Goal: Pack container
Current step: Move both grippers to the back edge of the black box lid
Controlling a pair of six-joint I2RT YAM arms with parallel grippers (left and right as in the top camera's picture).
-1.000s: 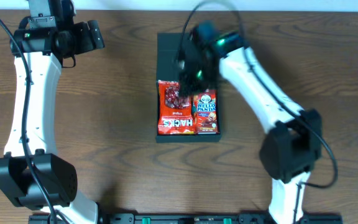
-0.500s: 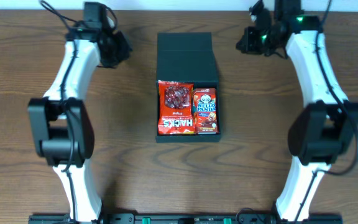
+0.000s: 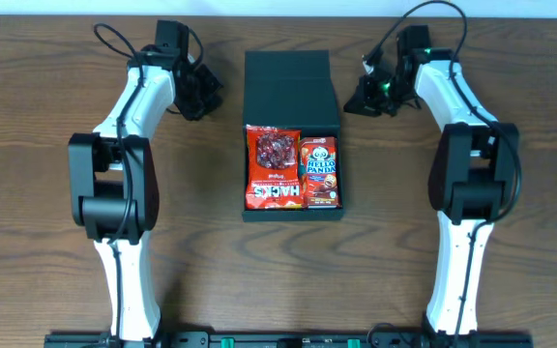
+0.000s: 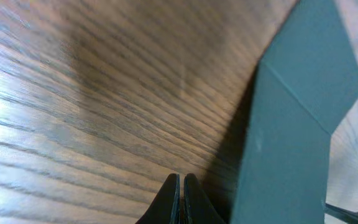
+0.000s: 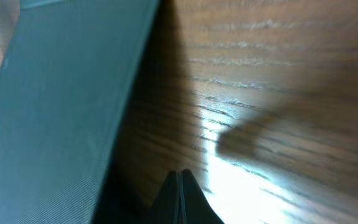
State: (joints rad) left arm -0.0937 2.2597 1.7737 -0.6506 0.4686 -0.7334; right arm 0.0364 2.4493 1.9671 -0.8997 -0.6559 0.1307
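The container (image 3: 291,92) is a dark teal-black box in the middle of the table, its flap lid lying open toward the back. Inside lie a red Hacks packet (image 3: 274,166) and a red Hello Panda packet (image 3: 319,172) side by side. My left gripper (image 3: 211,98) is shut and empty, low over the wood just left of the lid. The left wrist view shows its tips (image 4: 180,182) pressed together beside the container's edge (image 4: 291,130). On the lid's right my right gripper (image 3: 355,103) is shut and empty, its tips (image 5: 180,175) near the container's side (image 5: 61,106).
Brown wooden table (image 3: 182,242) surrounds the box. Both arm bases stand at the front edge, the left one (image 3: 129,290) and the right one (image 3: 457,280), with cables looping near the back.
The right arm left its place over the box and swung to the back right. Both grippers then came in toward the lid's two sides. The packets have not moved.
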